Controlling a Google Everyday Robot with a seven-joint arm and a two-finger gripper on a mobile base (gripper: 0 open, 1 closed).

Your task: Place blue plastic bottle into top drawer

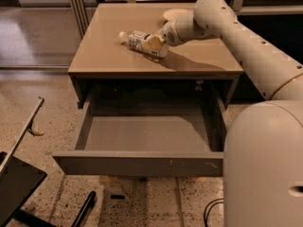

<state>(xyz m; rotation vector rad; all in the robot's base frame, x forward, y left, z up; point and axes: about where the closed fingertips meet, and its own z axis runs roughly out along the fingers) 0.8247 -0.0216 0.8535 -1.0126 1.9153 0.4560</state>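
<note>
The blue plastic bottle (138,40), clear with a white cap and a white-and-blue label, is on its side over the tan table top (109,56), cap pointing left. My gripper (155,44) is closing around the bottle's base end at the table's middle. The top drawer (137,163) is pulled fully out below the table's front edge, and its grey inside (147,132) holds nothing.
A round white bowl (174,14) sits on the table behind my gripper. My arm (246,46) reaches in from the right and my base (265,164) stands beside the drawer's right end. Dark equipment (16,183) stands on the floor at lower left.
</note>
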